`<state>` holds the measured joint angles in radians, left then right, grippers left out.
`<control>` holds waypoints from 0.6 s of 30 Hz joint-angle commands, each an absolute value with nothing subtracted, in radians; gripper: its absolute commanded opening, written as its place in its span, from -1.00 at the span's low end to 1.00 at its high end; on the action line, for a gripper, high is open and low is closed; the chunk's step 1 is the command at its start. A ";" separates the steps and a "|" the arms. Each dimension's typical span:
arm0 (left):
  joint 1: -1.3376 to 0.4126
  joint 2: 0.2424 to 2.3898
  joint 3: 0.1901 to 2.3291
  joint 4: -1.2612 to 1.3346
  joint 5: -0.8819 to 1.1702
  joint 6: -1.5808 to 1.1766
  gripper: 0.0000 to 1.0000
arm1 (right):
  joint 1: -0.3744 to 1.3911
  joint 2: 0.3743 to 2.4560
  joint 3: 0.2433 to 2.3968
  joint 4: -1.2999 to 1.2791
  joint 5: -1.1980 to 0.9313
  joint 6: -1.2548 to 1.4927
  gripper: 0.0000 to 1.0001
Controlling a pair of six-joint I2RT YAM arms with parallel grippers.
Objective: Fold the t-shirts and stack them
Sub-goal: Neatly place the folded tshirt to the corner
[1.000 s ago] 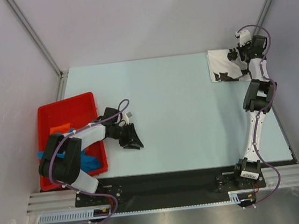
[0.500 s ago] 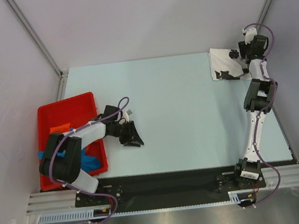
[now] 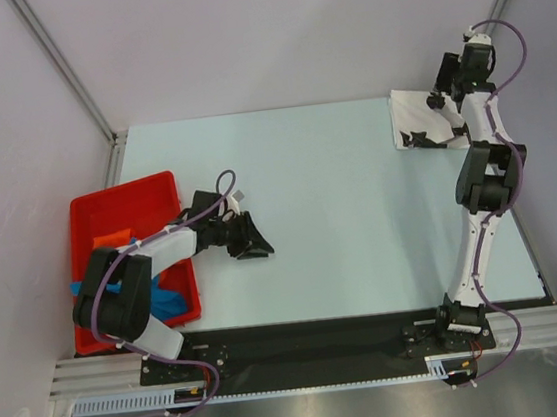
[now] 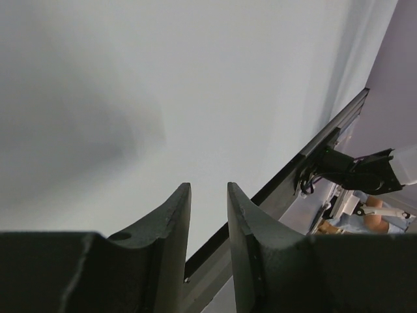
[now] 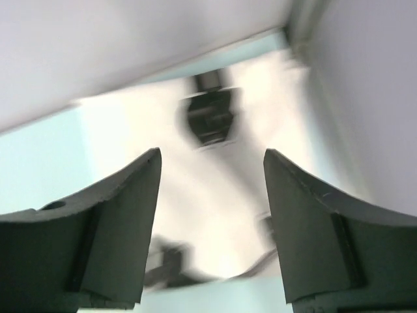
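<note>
A folded white t-shirt (image 3: 418,122) with a black printed graphic lies flat at the table's far right corner. My right gripper (image 3: 437,100) hovers over its right part, jaws wide open and empty. In the right wrist view the same white shirt (image 5: 218,202) shows blurred below the right gripper (image 5: 212,160). An orange t-shirt (image 3: 113,237) and a blue t-shirt (image 3: 170,299) lie crumpled in the red bin. My left gripper (image 3: 258,241) is low over bare table right of the bin. In the left wrist view the left gripper (image 4: 208,190) has a narrow gap with nothing in it.
The red plastic bin (image 3: 120,189) stands at the table's left edge, under the left arm. Grey walls and a metal post close off the far right corner behind the white shirt. A black rail (image 3: 313,330) runs along the near edge.
My right gripper has opened, let go of the white shirt and risen back toward the far right corner. The shirt now lies still. My left gripper has shifted slightly to the right.
</note>
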<state>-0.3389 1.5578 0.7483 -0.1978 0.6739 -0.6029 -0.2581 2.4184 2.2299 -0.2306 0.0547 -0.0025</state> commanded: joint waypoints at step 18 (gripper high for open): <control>-0.449 1.094 0.645 -0.092 0.535 -0.804 -0.11 | 0.210 1.384 0.853 -0.009 -0.583 0.851 0.75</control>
<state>-0.4446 1.2240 0.7048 -0.1375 0.5842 -0.7200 0.1246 1.5108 0.9558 -0.1600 -0.5068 0.7158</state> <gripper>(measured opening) 0.438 0.857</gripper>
